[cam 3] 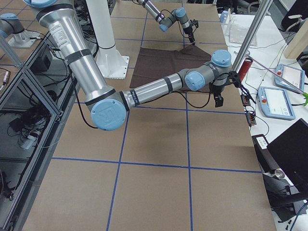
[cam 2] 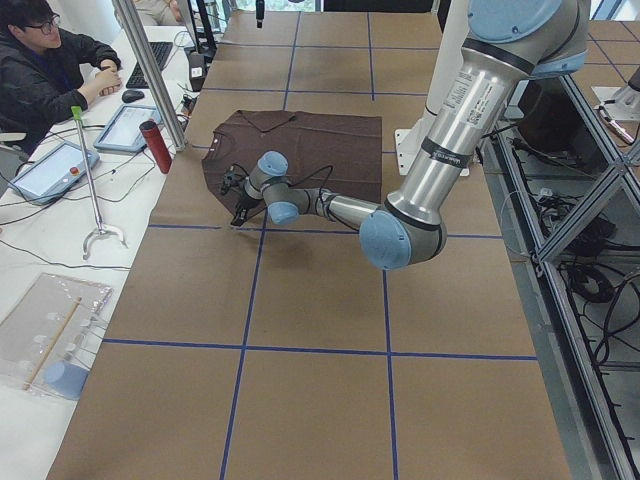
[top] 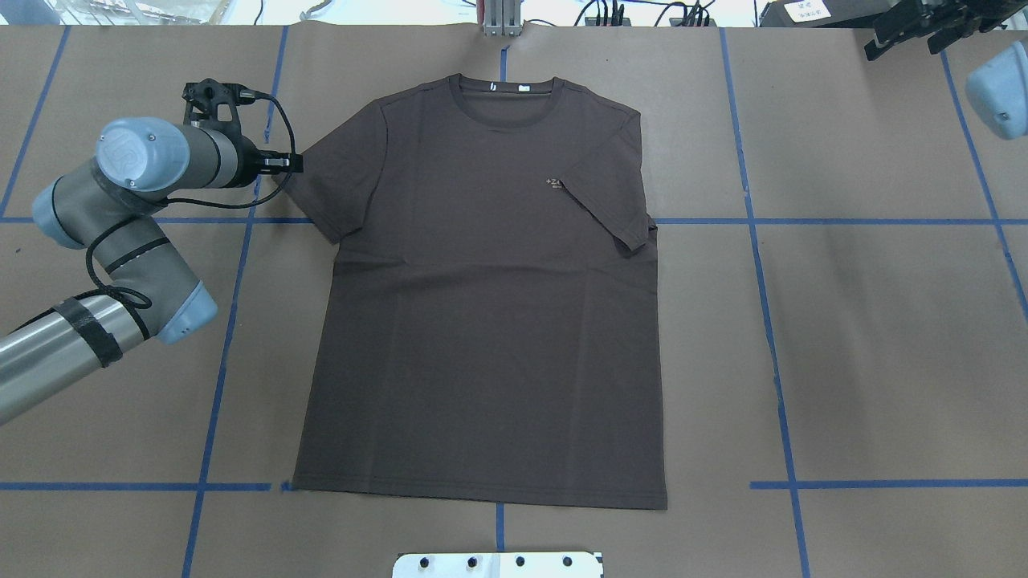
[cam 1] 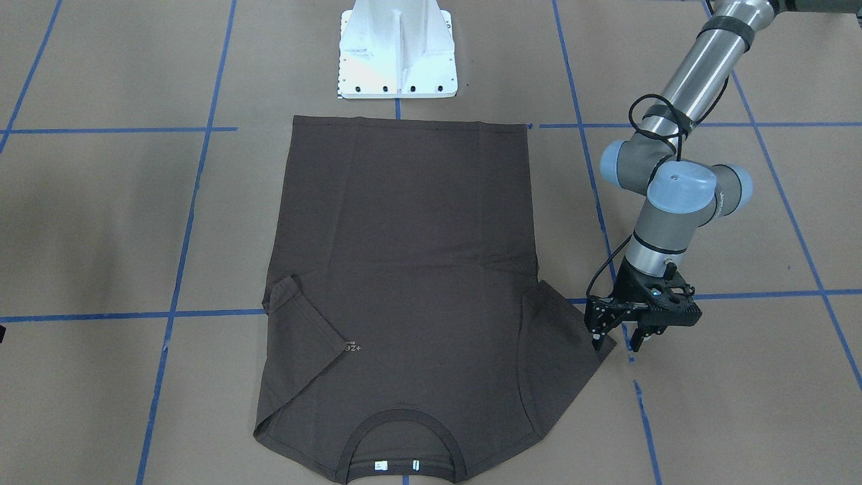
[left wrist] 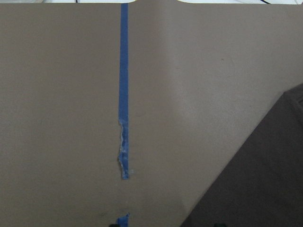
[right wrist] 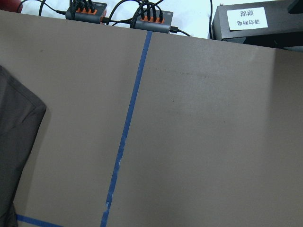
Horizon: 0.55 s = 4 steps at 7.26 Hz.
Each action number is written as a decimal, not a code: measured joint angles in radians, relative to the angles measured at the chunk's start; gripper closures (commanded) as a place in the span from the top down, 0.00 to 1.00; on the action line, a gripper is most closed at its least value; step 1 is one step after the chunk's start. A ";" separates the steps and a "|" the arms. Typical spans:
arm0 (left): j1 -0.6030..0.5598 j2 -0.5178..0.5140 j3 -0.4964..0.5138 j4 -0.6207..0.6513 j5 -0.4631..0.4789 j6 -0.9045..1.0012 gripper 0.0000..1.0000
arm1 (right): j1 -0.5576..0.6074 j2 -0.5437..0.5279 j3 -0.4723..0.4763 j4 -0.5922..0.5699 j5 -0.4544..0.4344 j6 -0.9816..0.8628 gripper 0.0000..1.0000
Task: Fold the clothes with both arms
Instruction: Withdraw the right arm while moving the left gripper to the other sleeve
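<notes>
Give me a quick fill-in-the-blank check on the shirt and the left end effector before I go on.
1. The T-shirt lies flat with its collar pointing ____ the pedestal.
2. The folded sleeve, turned in over the chest, is on the robot's ____ side.
3. The left end effector stands at the edge of the flat sleeve, jaws ____.

Missing words: away from; right; open.
</notes>
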 measured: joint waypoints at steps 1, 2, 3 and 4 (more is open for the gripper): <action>0.007 0.000 0.001 0.000 0.001 -0.001 0.70 | 0.000 0.000 0.000 0.000 0.000 0.000 1.00; 0.011 0.000 0.001 0.000 0.004 -0.001 0.70 | 0.000 0.000 0.000 0.000 0.000 0.000 1.00; 0.014 0.001 0.002 0.000 0.009 -0.001 0.70 | 0.000 0.000 0.000 0.000 0.000 0.000 1.00; 0.017 0.002 0.002 0.000 0.012 0.000 0.70 | 0.000 -0.001 0.000 0.000 0.000 0.000 1.00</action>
